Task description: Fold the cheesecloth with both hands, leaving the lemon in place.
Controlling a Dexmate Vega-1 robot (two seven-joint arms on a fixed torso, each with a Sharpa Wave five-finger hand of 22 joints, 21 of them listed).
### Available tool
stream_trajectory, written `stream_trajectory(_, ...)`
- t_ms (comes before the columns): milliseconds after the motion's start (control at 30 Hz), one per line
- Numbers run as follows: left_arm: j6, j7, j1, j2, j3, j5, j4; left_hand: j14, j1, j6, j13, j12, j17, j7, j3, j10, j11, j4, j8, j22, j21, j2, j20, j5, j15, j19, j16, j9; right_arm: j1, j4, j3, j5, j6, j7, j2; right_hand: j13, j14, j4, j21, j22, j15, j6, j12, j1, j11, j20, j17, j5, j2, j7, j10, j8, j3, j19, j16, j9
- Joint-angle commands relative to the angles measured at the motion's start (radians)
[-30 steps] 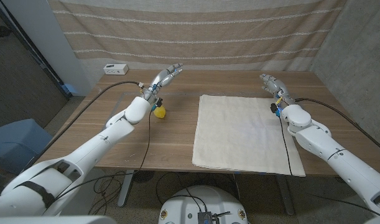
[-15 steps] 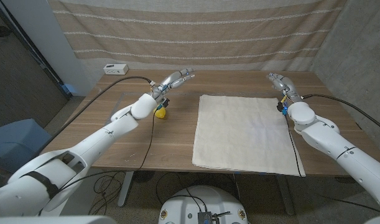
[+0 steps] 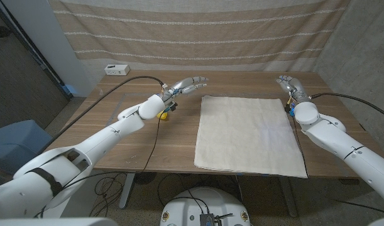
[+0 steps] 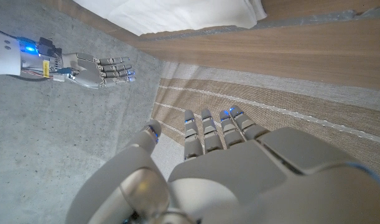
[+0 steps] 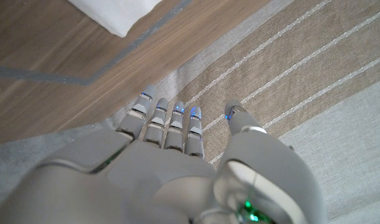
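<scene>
the cheesecloth (image 3: 248, 134) lies flat and unfolded on the wooden table (image 3: 116, 141), from its near edge to well short of the far side, and the lemon (image 3: 161, 114) sits just beside my left arm, apart from the cloth's left edge. further back, my left hand (image 3: 190, 83) hovers by the far left corner and my right hand (image 3: 288, 84) by the far right corner — both with fingers spread, holding nothing. i think i should lower both hands together onto the two far corners and pinch them evenly, keeping the left forearm high over the lemon — otherwise it could be knocked.
</scene>
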Motion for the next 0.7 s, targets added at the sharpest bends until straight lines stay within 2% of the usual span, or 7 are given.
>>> stream_trajectory(33,0.014,-0.046,-0.03,-0.011,0.051,0.051,0.014,0.014,0.008,0.011,0.003,-0.004,-0.001,-0.001,-0.003,0.014,-0.005,-0.006,0.005,0.003,0.007,-0.005,0.015,-0.003,-0.001,0.004,-0.006,0.002,0.048,-0.022,-0.065,-0.1,-0.184,-0.039,-0.018,0.004,0.015,-0.006,0.004,0.005,-0.006,0.019,0.008,0.023,-0.002,-0.005,0.004,0.0,0.0,-0.002,0.019,0.005,0.007,0.01,0.005,0.004)
stream_trajectory(333,0.027,-0.058,-0.037,-0.016,0.078,0.081,0.016,0.011,0.006,0.015,0.004,-0.011,0.0,-0.005,-0.006,0.011,-0.009,-0.008,-0.001,0.003,0.003,-0.011,0.05,-0.004,-0.004,-0.001,-0.01,0.003,0.096,-0.013,-0.132,-0.189,-0.293,-0.053,-0.011,0.005,0.023,-0.01,0.004,0.005,-0.02,0.037,0.011,0.036,-0.003,-0.012,0.006,-0.003,-0.007,-0.002,0.043,0.004,0.006,0.019,0.006,0.004)
stream_trajectory(433,0.037,-0.067,-0.039,-0.018,0.086,0.086,0.018,0.014,0.004,0.02,0.004,-0.011,0.0,-0.007,-0.009,0.016,-0.008,-0.008,-0.002,0.003,0.003,-0.014,0.059,-0.004,-0.005,0.0,-0.009,0.003,0.118,-0.004,-0.162,-0.224,-0.339,-0.056,-0.003,0.006,0.03,-0.011,0.003,0.005,-0.033,0.053,0.016,0.035,-0.009,-0.012,0.007,-0.009,-0.025,0.001,0.067,0.005,-0.006,0.023,0.007,0.005)
stream_trajectory(700,0.053,-0.068,-0.044,-0.017,0.105,0.116,0.018,0.021,-0.002,0.032,0.004,-0.009,0.001,-0.002,-0.013,0.033,-0.007,-0.006,-0.002,0.003,0.002,-0.018,0.063,-0.004,-0.007,0.0,-0.008,0.003,0.174,0.036,-0.243,-0.313,-0.435,-0.041,0.012,0.01,0.039,-0.014,0.0,0.005,-0.061,0.072,0.024,0.03,-0.001,-0.011,0.008,-0.009,-0.063,0.002,0.099,0.002,-0.033,0.028,0.004,0.006)
